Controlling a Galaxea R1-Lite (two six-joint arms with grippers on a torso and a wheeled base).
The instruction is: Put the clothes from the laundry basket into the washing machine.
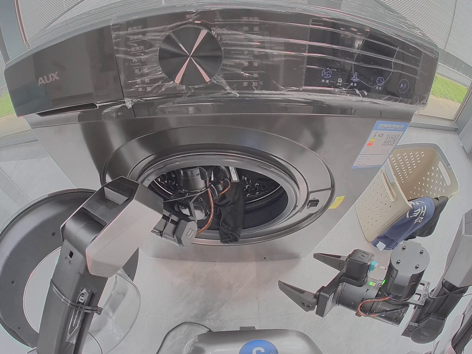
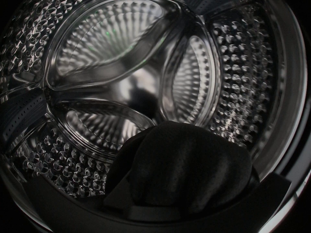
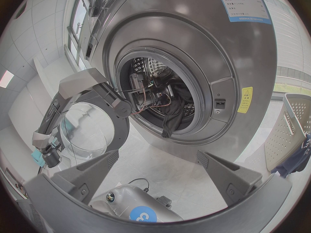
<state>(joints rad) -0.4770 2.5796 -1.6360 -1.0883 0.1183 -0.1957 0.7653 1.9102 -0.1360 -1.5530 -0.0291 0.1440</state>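
Our right gripper (image 1: 297,270) hovers low over the pale floor in front of the grey front-loading washing machine (image 1: 275,138), its two dark fingers spread wide with nothing between them. The left gripper (image 1: 195,182) is pushed through the round opening into the drum, where the arm's own bulk covers it, so we cannot tell whether it grips anything. Just beside it a limp black garment (image 1: 231,213) hangs over the opening's lower rim, half in and half out. The round glass-fronted door (image 1: 27,232) stands swung open on the left. To the right, a beige perforated plastic laundry basket (image 1: 415,173) stands upright beside the machine, with a navy blue garment with white print (image 1: 410,220) spilling from its mouth; the right arm cuts off its lower end.

From the left wrist, we look into the shiny dimpled steel drum (image 2: 233,81). The black garment (image 2: 184,169) is heaped at the near edge, its folds too dark to make out.

From the right wrist, the right gripper (image 3: 156,153) frames the machine with its fingers wide apart. The left gripper (image 3: 142,93) sits inside the opening beside the black garment (image 3: 171,117), which drapes over the rim. The basket (image 3: 288,127) and the navy garment (image 3: 296,160) are cut off at the edge.
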